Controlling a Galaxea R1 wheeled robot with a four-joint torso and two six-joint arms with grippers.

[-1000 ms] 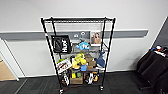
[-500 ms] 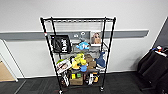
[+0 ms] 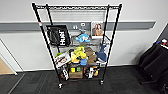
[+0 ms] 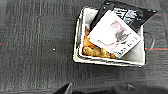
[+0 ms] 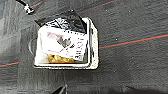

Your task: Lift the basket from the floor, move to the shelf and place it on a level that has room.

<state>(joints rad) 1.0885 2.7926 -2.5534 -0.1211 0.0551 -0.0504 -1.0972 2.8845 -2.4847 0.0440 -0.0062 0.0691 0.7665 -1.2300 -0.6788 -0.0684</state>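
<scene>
Now the shelf [image 3: 77,45] looks a bit bigger and closer in the head view than it did a moment ago. The whole picture has shifted, so it is the robot that has moved, not the shelf. That looks good for the task, because the shelf stands right in front and its top level [image 3: 77,15] has room, with nothing on it. The lower levels are full of soft toys [image 3: 80,51] and a black bag [image 3: 58,35].

But the basket [image 4: 107,62] is not lifted yet. It sits on the floor [image 4: 37,50], down below the left fingers [image 4: 66,87] and the right fingers [image 5: 62,88], and apart from both. A pale booklet [image 4: 113,37] and a dark packet [image 4: 125,13] lie in it. The fingers are released, and I think they hold nothing.
</scene>
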